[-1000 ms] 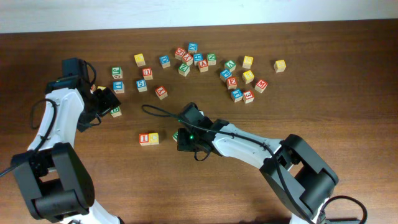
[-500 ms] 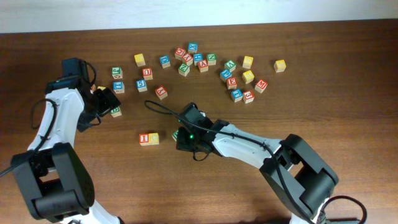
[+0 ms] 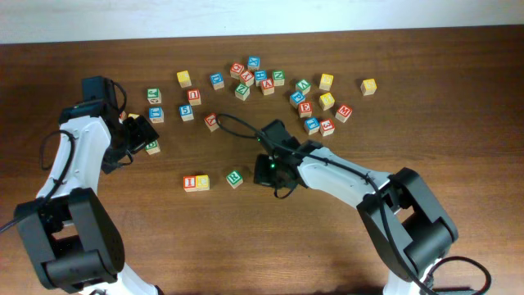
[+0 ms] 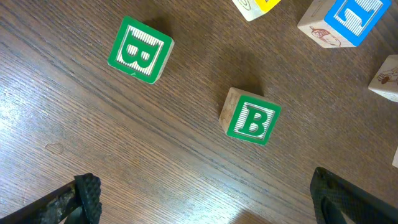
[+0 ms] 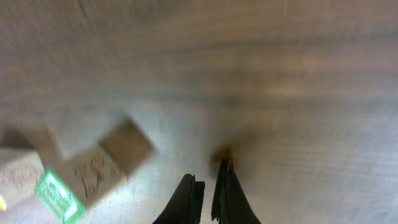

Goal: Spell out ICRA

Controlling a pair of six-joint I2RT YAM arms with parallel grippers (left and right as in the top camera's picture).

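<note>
Spelling so far: red I cube (image 3: 191,182) and yellow C cube (image 3: 202,182) touching side by side on the near-left part of the surface (image 3: 458,147); green R cube (image 3: 235,178) just to the right of them, with a small gap to the C.
Step in hand: probably the placing of the R as third letter; no A in the row yet.
Right fingers (image 5: 186,196): closed together, gripping nothing, just right of the R and not touching it; wrist view blurred.
Left fingers (image 4: 87,199): spread wide, empty, over two green B cubes (image 4: 140,50) at the far left.
Facing of the R: letter face up, cube turned aslant against the I–C pair.
Long axis: none for a cube; the row itself runs left to right.
Next move, as a judgement: square the R and close its gap to the C, then fetch the red A from the far cluster, where the letters are too small to tell which cube it is, and set it right of the R.
</note>
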